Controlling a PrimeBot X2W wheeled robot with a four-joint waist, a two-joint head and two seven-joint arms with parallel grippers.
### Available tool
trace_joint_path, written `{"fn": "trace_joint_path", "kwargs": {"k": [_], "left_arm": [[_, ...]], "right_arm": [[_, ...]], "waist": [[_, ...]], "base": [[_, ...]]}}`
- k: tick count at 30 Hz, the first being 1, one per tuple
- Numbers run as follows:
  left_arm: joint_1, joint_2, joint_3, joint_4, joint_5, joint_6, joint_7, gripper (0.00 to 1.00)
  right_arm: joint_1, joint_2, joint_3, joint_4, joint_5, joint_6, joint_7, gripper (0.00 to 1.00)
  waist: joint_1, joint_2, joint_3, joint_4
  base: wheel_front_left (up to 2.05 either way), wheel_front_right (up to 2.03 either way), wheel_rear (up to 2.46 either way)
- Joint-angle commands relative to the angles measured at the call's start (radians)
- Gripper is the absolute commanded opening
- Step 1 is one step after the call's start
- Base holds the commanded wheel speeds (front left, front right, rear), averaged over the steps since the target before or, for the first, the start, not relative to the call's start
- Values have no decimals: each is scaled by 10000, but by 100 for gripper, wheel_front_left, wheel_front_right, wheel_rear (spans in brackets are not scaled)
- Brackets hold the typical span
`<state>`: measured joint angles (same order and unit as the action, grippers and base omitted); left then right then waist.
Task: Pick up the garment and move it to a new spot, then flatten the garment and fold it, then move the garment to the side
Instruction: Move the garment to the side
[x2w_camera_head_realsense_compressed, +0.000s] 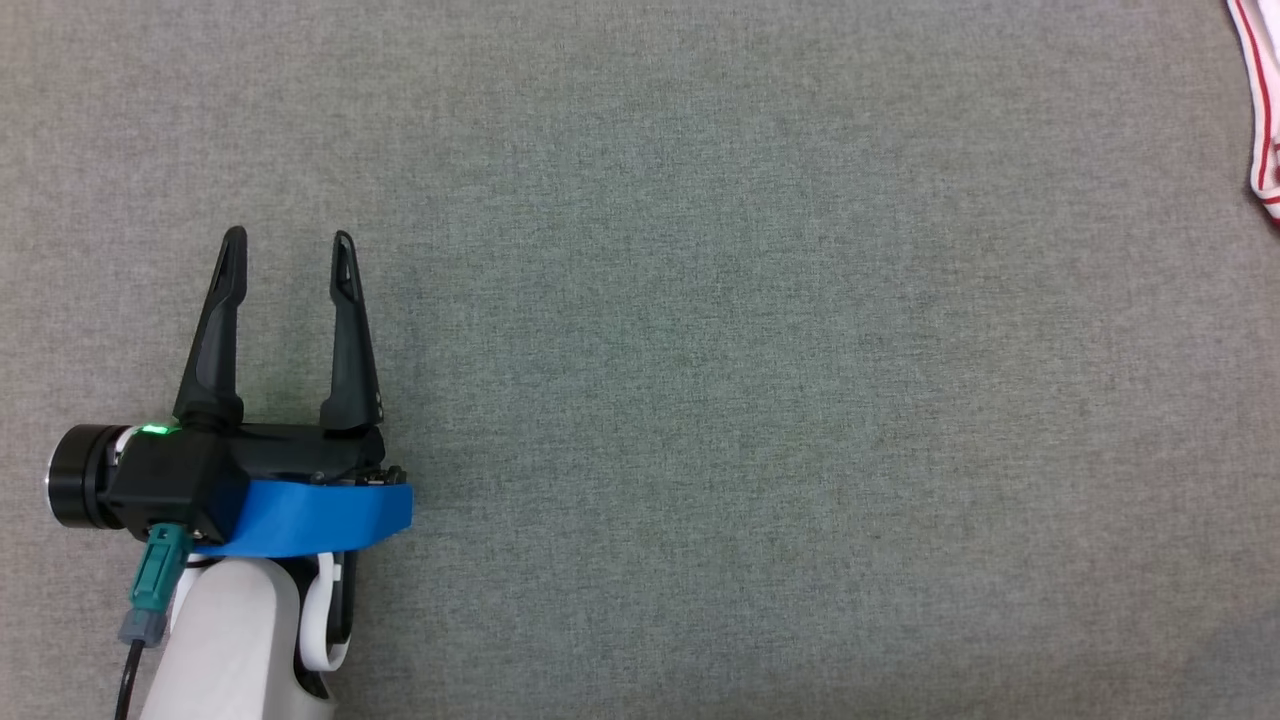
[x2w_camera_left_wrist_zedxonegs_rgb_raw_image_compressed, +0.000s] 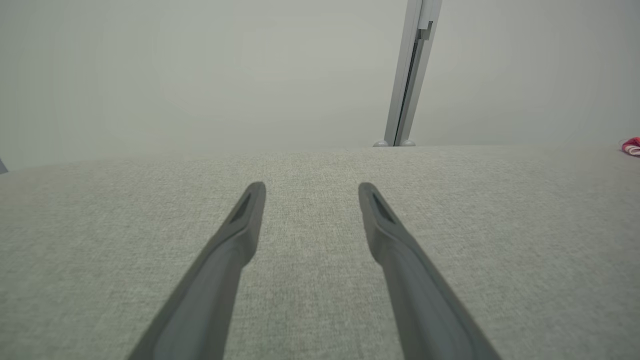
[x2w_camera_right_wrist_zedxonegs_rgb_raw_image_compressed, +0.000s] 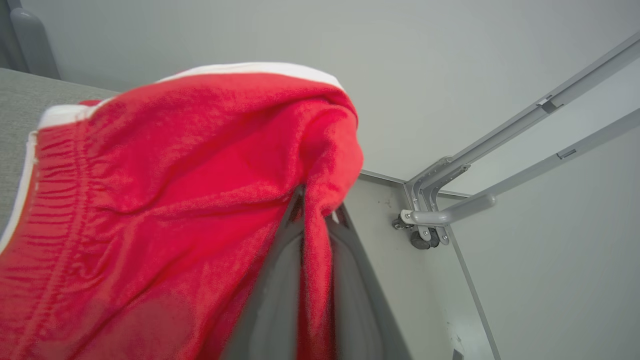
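Observation:
The garment (x2w_camera_right_wrist_zedxonegs_rgb_raw_image_compressed: 165, 200) is red cloth with white trim and a gathered waistband. In the right wrist view it drapes over and between my right gripper (x2w_camera_right_wrist_zedxonegs_rgb_raw_image_compressed: 315, 210), whose two fingers are shut on a fold of it, lifted above the grey surface. In the head view a white, red-striped edge of the garment (x2w_camera_head_realsense_compressed: 1262, 110) shows at the far upper right corner. A small red bit of the garment (x2w_camera_left_wrist_zedxonegs_rgb_raw_image_compressed: 631, 146) lies at the far right of the left wrist view. My left gripper (x2w_camera_head_realsense_compressed: 290, 240) rests at the lower left of the grey fabric surface (x2w_camera_head_realsense_compressed: 750, 350), open and empty, far from the garment.
The grey fabric surface spreads wide between the left gripper and the garment. Past its edge, a pale floor with a grey metal frame (x2w_camera_right_wrist_zedxonegs_rgb_raw_image_compressed: 450, 200) shows in the right wrist view. A vertical metal post (x2w_camera_left_wrist_zedxonegs_rgb_raw_image_compressed: 410, 75) stands beyond the surface's far edge.

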<state>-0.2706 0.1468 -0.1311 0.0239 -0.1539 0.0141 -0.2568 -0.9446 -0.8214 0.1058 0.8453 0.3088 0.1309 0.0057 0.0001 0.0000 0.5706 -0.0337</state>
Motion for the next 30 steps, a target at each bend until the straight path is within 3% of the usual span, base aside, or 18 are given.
{"fn": "trace_joint_path", "kwargs": {"k": [1, 2, 9, 14, 30], "left_arm": [[-182, 52, 26, -53, 62, 72, 17, 100], [-184, 67, 31, -64, 46, 87, 18, 100], [71, 69, 64, 106, -43, 179, -8, 100], [378, 90, 136, 306, -179, 204, -42, 100], [2037, 186, 366, 808, -539, 316, -76, 100]], "right_arm": [[-334, 85, -59, 245, -139, -4, -115, 67], [-463, 140, -140, 461, -185, -4, -68, 100], [-828, 689, -370, 1253, -701, -2, -964, 100], [-548, 1216, -59, 1021, -761, -2, -1987, 100], [2244, 3858, 1001, -2008, -142, -1, -2706, 100]], "waist": [[-1, 0, 49, 21], [-1, 0, 59, 28], [-1, 0, -362, 16], [-1, 0, -1076, -108], [-1, 0, -3725, -325]], "base": [[0, 0, 0], [0, 0, 0], [0, 0, 0], [0, 0, 0], [0, 0, 0]]}}
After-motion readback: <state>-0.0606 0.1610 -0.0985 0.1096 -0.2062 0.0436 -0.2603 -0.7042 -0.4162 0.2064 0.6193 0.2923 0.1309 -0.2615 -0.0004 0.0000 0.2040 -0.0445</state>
